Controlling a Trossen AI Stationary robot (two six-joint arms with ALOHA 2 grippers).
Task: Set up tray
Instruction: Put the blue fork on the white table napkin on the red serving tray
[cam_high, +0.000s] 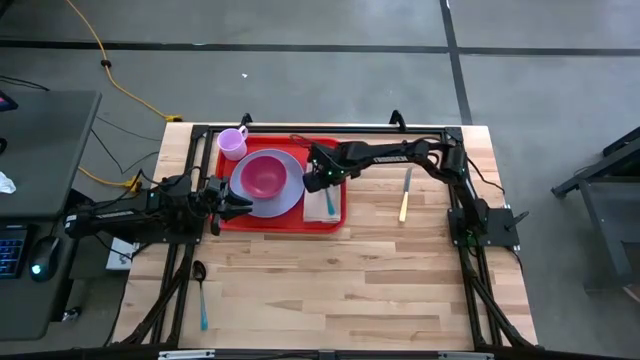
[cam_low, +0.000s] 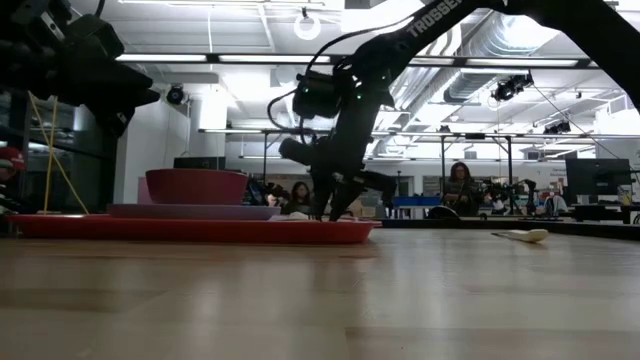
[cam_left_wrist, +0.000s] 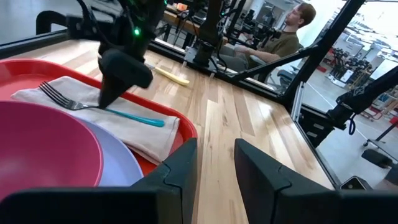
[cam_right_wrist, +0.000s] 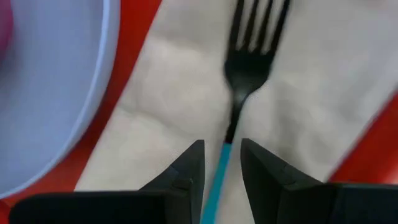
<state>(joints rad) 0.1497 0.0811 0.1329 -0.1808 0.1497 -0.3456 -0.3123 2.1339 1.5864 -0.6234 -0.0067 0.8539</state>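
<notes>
The red tray (cam_high: 285, 224) lies at the table's far middle. On it are a lavender plate (cam_high: 292, 196) with a pink bowl (cam_high: 263, 175), a lavender cup (cam_high: 233, 143) and a beige napkin (cam_right_wrist: 168, 106). A fork (cam_right_wrist: 249, 56) with a black head and a teal handle lies flat on the napkin. My right gripper (cam_right_wrist: 222, 146) points steeply down over the napkin. It is open a little, with one finger on each side of the fork's handle and a gap at both. My left gripper (cam_high: 240, 207) waits at the tray's left side, slightly open.
A knife with a yellow handle (cam_high: 404, 196) lies on the bare wood right of the tray. A spoon with a teal handle (cam_high: 200, 292) lies near the table's front left. The near half of the table is bare wood. People sit in the room beyond the table.
</notes>
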